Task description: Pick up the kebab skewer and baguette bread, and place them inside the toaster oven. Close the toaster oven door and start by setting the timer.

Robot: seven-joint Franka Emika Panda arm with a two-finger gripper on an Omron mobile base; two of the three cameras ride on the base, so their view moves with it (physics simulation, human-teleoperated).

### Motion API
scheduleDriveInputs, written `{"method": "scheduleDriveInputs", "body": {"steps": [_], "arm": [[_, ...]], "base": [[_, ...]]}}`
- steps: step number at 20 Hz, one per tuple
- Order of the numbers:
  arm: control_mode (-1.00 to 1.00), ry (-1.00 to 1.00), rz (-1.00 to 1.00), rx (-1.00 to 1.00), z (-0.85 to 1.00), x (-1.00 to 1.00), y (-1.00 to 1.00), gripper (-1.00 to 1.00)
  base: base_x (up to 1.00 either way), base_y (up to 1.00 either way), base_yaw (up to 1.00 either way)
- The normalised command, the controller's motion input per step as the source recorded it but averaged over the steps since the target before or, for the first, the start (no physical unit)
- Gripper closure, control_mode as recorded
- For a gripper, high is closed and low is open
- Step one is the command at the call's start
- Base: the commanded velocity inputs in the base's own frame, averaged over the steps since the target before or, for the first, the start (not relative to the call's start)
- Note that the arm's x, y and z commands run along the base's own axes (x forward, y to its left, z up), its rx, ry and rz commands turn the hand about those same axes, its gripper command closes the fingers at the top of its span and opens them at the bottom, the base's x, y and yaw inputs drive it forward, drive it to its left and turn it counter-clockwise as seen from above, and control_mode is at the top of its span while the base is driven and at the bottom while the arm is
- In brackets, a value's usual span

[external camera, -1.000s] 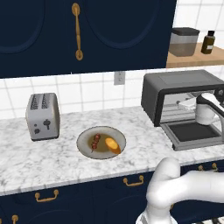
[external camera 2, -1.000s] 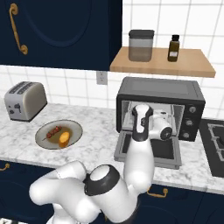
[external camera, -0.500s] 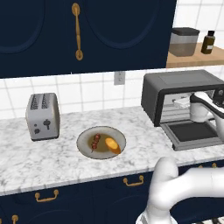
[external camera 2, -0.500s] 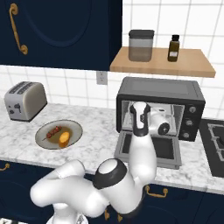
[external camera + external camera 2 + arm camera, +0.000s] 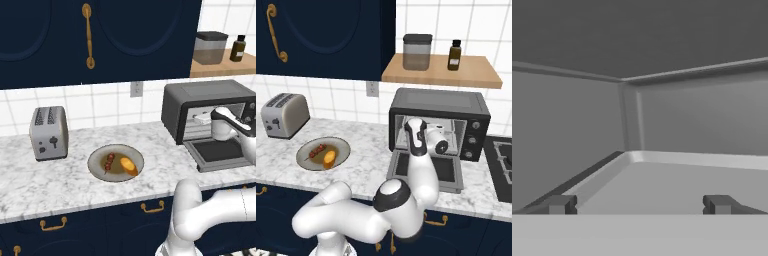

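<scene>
The kebab skewer [image 5: 109, 162] and the golden baguette bread [image 5: 128, 166] lie side by side on a round plate [image 5: 100, 153] left of the toaster oven [image 5: 210, 95]. From the right they show as the skewer [image 5: 317, 150] and the bread [image 5: 329, 158]. The toaster oven door [image 5: 220, 152] hangs open, folded down flat. My gripper [image 5: 201, 119] reaches into the oven cavity above the door. Along the hand, the gripper [image 5: 639, 205] is open, its fingertips [image 5: 559, 204] wide apart, nothing between them, facing the oven's grey back corner.
A silver two-slot toaster [image 5: 48, 132] stands at the left of the marble counter. A wooden shelf [image 5: 441, 75] above the oven carries a jar and a brown bottle. A stove top [image 5: 501, 165] lies right of the oven. Dark cabinets hang overhead.
My hand has shifted slightly leftward, further into the oven cavity. The jaws stay open. The skewer and bread have not moved.
</scene>
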Motion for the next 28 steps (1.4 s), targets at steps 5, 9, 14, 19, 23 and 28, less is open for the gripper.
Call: {"method": "scheduleDriveInputs", "body": {"steps": [5, 9, 14, 19, 23, 28], "arm": [[-1.0, 0.07, -0.01, 0.0, -0.34, 0.06, -0.03, -1.0], [-1.0, 0.15, -0.03, 0.0, -0.31, 0.0, -0.07, -1.0], [-1.0, 0.13, -0.02, 0.0, -0.51, -0.54, -0.07, -1.0], [-1.0, 0.14, 0.0, 0.0, -0.37, -0.94, -0.25, -1.0], [-1.0, 0.2, -0.02, 0.0, -0.15, -0.92, -0.31, -1.0], [-1.0, 0.28, -0.07, 0.0, -0.02, -0.77, -0.31, -1.0]], "base": [[0.0, 0.0, 0.0], [0.0, 0.0, 0.0], [0.0, 0.0, 0.0], [0.0, 0.0, 0.0], [0.0, 0.0, 0.0], [0.0, 0.0, 0.0]]}}
